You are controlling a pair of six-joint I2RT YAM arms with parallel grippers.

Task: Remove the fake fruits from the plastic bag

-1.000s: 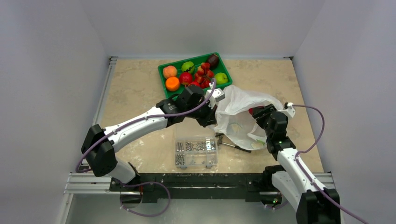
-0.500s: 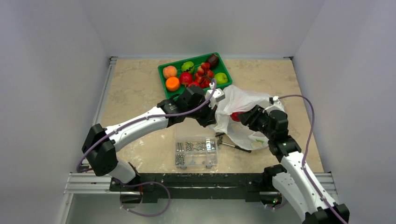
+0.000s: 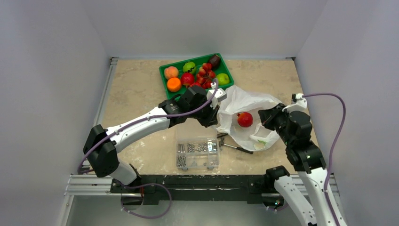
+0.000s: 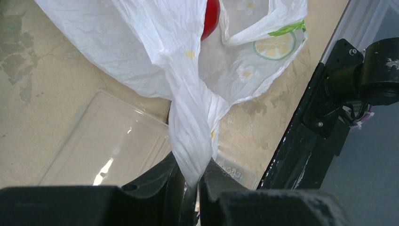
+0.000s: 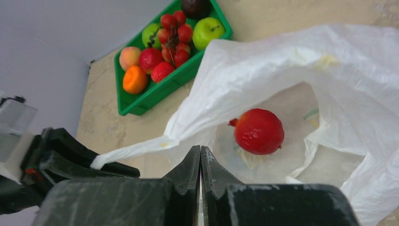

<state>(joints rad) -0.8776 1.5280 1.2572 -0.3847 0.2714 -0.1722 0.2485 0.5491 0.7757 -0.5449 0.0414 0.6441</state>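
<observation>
The white plastic bag (image 3: 247, 100) lies right of centre with its mouth gaping towards the right. One glossy red fake fruit (image 3: 244, 119) rests inside on the bag's lower sheet, and the right wrist view shows it (image 5: 259, 131) just beyond my fingertips. My left gripper (image 4: 192, 172) is shut on a twisted handle of the bag (image 4: 188, 117) at the bag's left edge. My right gripper (image 5: 200, 150) is shut with nothing between its jaws. It hovers at the bag's right side (image 3: 267, 116), apart from the fruit.
A green tray (image 3: 163, 71) holding several fake fruits stands at the back centre. A clear screw box (image 3: 197, 153) sits near the front under the left arm, with a dark rod-like tool (image 3: 236, 147) beside it. Walls close in on both sides.
My right gripper has drawn back to the right from the bag's mouth and shut empty. The red fruit now lies uncovered in the bag. The left arm has held still.
</observation>
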